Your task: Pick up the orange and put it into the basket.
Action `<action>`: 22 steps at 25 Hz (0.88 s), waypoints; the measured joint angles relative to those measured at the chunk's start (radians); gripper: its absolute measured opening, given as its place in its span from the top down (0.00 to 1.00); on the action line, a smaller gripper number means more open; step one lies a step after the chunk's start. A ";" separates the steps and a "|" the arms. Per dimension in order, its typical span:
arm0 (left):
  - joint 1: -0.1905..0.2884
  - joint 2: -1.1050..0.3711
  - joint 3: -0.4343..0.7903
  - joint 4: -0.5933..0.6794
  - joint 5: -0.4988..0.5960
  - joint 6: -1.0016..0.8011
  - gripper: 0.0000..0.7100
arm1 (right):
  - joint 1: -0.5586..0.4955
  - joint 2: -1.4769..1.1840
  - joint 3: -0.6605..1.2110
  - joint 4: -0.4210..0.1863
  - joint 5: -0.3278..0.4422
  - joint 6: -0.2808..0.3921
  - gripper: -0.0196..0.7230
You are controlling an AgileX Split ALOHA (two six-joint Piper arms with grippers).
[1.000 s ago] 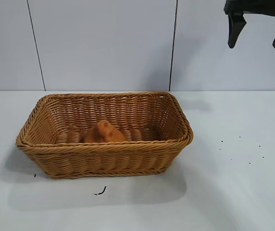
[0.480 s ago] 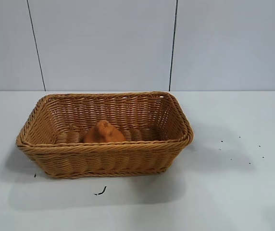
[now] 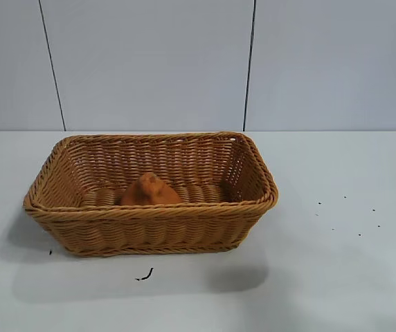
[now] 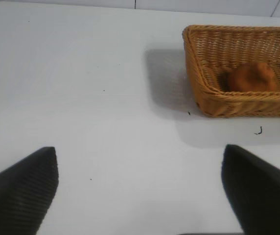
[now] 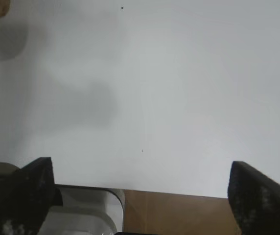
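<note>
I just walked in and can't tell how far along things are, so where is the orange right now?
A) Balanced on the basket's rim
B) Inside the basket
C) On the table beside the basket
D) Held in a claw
B: the orange sits on the floor of the basket, below its braided rim, and both wrist views show open claws holding nothing.

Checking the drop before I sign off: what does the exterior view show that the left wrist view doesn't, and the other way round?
Only the exterior view shows the whole basket and the wall behind it, with no arm in sight. Only the left wrist view shows the left gripper, open and empty over bare table, well short of the basket. Both show the orange lying inside the basket, and a small dark scrap on the table beside it.
</note>
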 joint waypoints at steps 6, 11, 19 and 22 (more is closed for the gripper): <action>0.000 0.000 0.000 0.000 0.000 0.000 0.08 | 0.000 -0.277 0.158 -0.011 -0.136 -0.003 0.04; 0.000 0.000 0.000 0.000 0.000 0.000 0.08 | 0.000 -0.407 0.271 -0.009 -0.165 -0.008 0.04; 0.000 0.000 0.000 0.000 0.000 0.000 0.08 | 0.000 -0.466 0.277 0.005 -0.191 -0.027 0.04; 0.000 0.000 0.000 0.000 0.000 0.000 0.08 | 0.000 -0.466 0.277 0.006 -0.192 -0.027 0.04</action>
